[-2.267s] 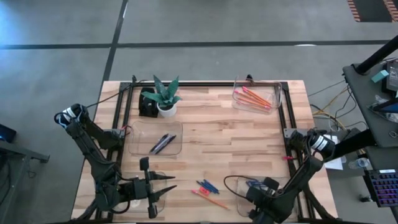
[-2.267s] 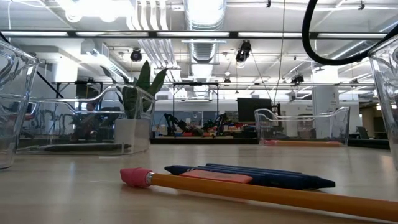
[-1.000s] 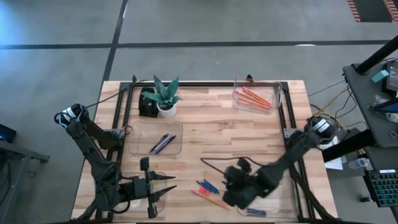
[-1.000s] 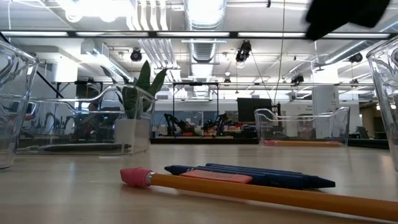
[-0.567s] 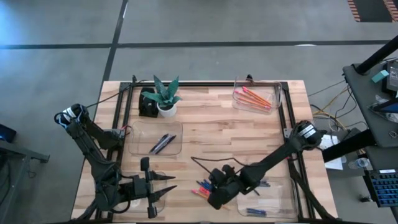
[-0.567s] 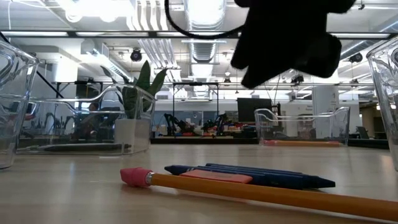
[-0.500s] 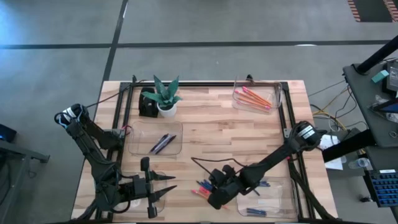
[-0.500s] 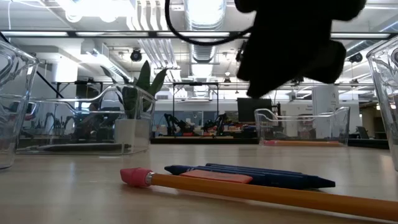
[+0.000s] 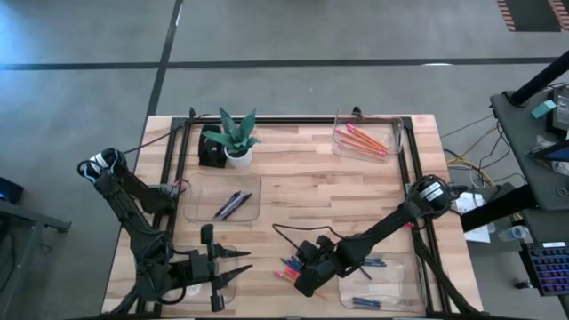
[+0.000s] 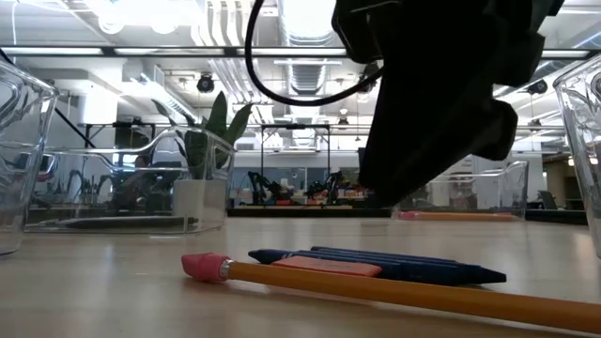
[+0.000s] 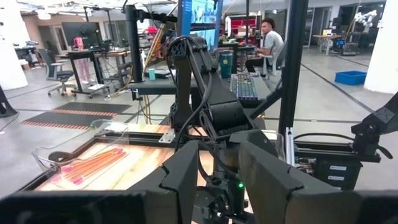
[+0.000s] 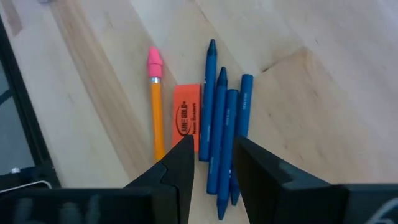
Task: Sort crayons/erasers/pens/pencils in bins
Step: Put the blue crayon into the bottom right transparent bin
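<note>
From above, the right gripper hung over the loose cluster of a pencil and blue crayons near the table's front edge, apparently lined up for its next pick; the pile's sticks ran diagonally across the wooden table. The left gripper waited at the front left corner, fingers spread and empty over a clear bin. Sorted pencils lay in the far right bin, and dark pens in the bin beside the potted plant.

At table height, the orange pencil lay flat, pink eraser tip toward the left, with blue crayons and a flat orange eraser just behind it; the dark right gripper loomed above.

From the left wrist, the left gripper showed its fingers apart, holding nothing, facing the far bin of pencils.

From the right wrist, the right gripper held its fingers parted and empty, straddling the crayons, with the eraser and pencil alongside; all lay parallel, long axes running straight away from the gripper.
</note>
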